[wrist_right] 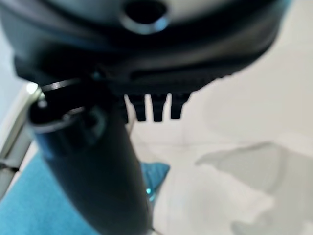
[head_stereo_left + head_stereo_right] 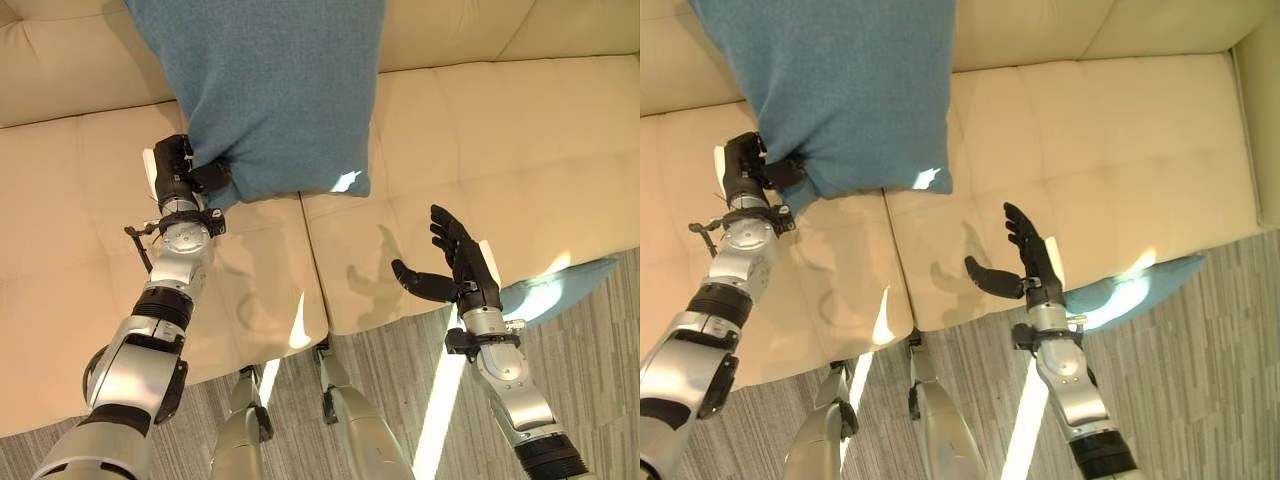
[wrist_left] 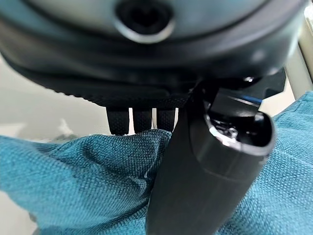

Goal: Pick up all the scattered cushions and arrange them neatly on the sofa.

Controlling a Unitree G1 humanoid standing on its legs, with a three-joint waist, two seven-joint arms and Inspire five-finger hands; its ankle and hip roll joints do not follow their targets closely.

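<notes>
**Left hand holds a blue cushion over the sofa**

Left eye view: the left hand (image 2: 186, 170) grips the lower corner of a blue cushion (image 2: 265, 90) above the cream sofa (image 2: 520, 140). The right hand (image 2: 455, 262) is spread wide, empty, near the seat's front edge. A second blue cushion (image 2: 560, 285) lies on the floor (image 2: 600, 380) beside the sofa.

Left wrist view: the thumb (image 3: 205, 176) presses the blue fabric.

Right wrist view: fingers (image 1: 151, 105) straight over the seat.
</notes>
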